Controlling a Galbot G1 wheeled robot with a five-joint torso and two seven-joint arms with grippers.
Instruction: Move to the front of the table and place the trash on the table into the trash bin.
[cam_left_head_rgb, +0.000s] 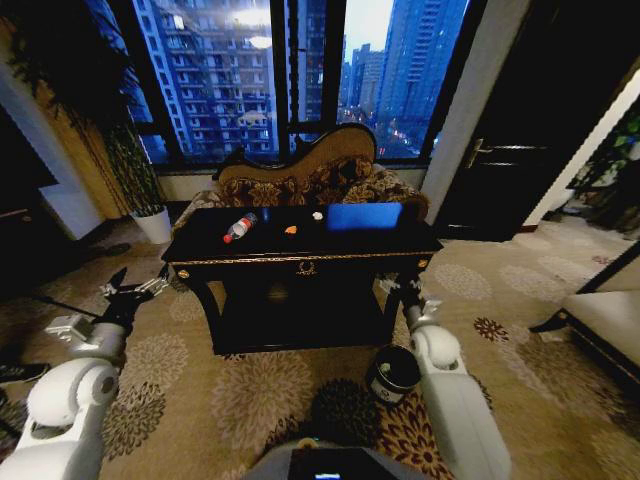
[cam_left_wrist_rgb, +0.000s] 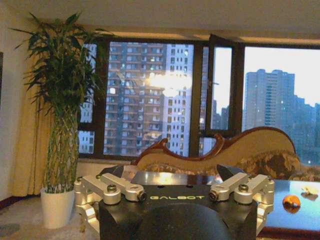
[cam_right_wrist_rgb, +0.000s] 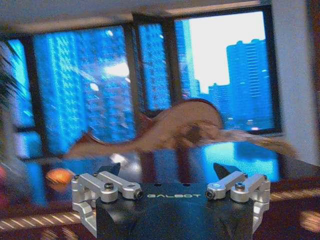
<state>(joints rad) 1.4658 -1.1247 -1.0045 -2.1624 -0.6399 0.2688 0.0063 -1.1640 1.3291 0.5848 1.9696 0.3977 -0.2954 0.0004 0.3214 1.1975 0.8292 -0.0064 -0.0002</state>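
Note:
The black table (cam_left_head_rgb: 300, 262) with gold trim stands straight ahead, in front of a sofa. On its top lie the trash items: a clear bottle (cam_left_head_rgb: 240, 227) with a red cap at the left, an orange scrap (cam_left_head_rgb: 291, 229) and a small white bit (cam_left_head_rgb: 318, 215). The black trash bin (cam_left_head_rgb: 392, 373) sits on the carpet by the table's right front leg. My left gripper (cam_left_head_rgb: 135, 288) hovers open, left of the table and higher than its top. My right gripper (cam_left_head_rgb: 403, 288) is open near the right front corner, above the bin. The left wrist view shows the left gripper (cam_left_wrist_rgb: 170, 174) open, with the orange scrap (cam_left_wrist_rgb: 291, 201) beyond. The right gripper (cam_right_wrist_rgb: 167, 171) is empty.
A brown floral sofa (cam_left_head_rgb: 310, 175) backs the table under tall windows. A potted plant in a white pot (cam_left_head_rgb: 153, 224) stands at the back left. A dark door (cam_left_head_rgb: 510, 150) is at the right, and a cream cushioned seat (cam_left_head_rgb: 600, 320) at the right edge. Patterned carpet lies open before the table.

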